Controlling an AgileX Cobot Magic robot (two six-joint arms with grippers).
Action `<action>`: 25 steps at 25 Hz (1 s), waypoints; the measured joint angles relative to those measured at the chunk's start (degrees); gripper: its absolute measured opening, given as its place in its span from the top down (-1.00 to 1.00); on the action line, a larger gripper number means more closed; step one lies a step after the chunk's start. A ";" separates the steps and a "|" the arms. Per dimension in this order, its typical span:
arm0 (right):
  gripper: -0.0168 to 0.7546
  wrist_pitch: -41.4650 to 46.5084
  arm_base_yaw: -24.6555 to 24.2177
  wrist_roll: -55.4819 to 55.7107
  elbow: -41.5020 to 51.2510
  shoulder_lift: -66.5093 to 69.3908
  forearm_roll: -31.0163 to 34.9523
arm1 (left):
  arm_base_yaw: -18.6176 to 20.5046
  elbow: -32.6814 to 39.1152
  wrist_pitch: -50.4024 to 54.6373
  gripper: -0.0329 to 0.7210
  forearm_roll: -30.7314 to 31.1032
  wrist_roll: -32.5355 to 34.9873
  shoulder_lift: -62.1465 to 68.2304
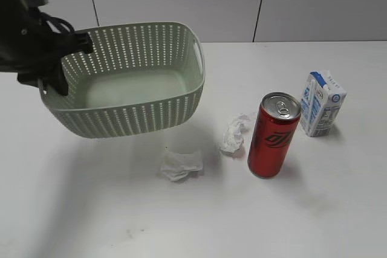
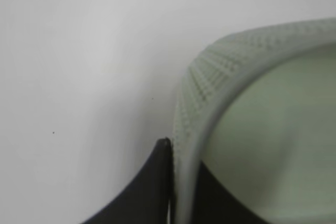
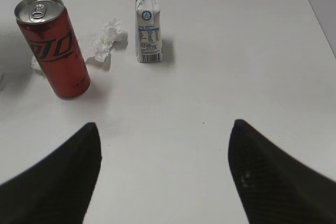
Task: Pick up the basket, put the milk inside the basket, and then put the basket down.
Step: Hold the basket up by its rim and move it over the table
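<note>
The pale sage-green basket (image 1: 136,83) hangs tilted above the table at the left, empty inside. My left gripper (image 1: 53,74) is shut on its left rim; in the left wrist view the jaws (image 2: 181,153) pinch the rim of the basket (image 2: 210,93). The white-and-blue milk carton (image 1: 322,103) stands upright at the right, beside the can; it also shows in the right wrist view (image 3: 147,24). My right gripper (image 3: 164,129) is open and empty, high over bare table in front of the milk. It is out of the exterior view.
A tall red soda can (image 1: 274,135) stands left of the milk, also in the right wrist view (image 3: 52,45). Two crumpled white tissues (image 1: 180,165) (image 1: 234,134) lie on the white table between the basket and the can.
</note>
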 joint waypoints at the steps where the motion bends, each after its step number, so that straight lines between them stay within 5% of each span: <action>1: -0.57 0.00 0.00 0.00 0.00 0.00 0.00 | 0.00 3.23 -1.74 0.90 -0.22 -0.16 -2.46; 5: -0.57 0.00 0.00 0.00 0.00 0.00 0.00 | -1.26 13.20 -7.65 0.90 -0.31 -0.09 -9.46; 13: -0.57 0.00 0.00 0.00 0.00 0.00 0.00 | -9.78 27.29 -13.96 0.90 -3.79 0.10 -12.31; 25: -0.57 0.00 0.00 0.00 0.00 0.00 0.00 | -12.80 28.30 -17.63 0.90 -5.55 -0.90 -6.91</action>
